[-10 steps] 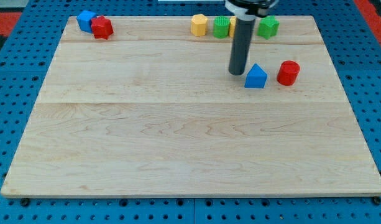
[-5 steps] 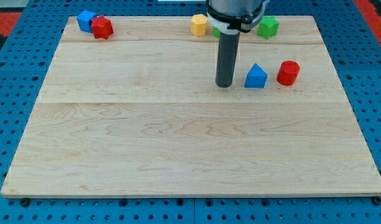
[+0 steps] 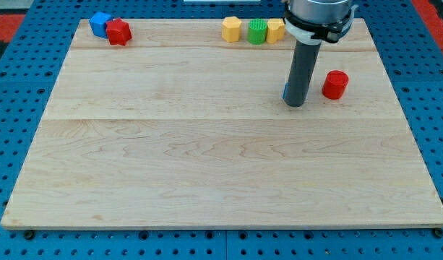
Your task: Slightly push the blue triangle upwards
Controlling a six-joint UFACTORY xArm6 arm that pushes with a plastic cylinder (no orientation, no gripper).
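Observation:
The blue triangle [image 3: 285, 92] is almost wholly hidden behind my rod; only a thin blue sliver shows at the rod's left edge, right of the board's centre toward the view's top. My tip [image 3: 295, 104] rests on the board just at the view's bottom side of the triangle, in front of it. A red cylinder [image 3: 335, 84] stands a short way to the view's right of the rod.
Along the view's top edge stand a yellow block [image 3: 231, 29], a green block [image 3: 258, 31] and another yellow block [image 3: 276, 29]. A blue block [image 3: 100, 22] and a red block [image 3: 118, 32] sit touching at the top left. The wooden board [image 3: 207, 166] lies on a blue pegboard.
My rod moved from the triangle's left side to the view's right and slightly down, now standing in front of the triangle and hiding it. The green block at the top right is now hidden.

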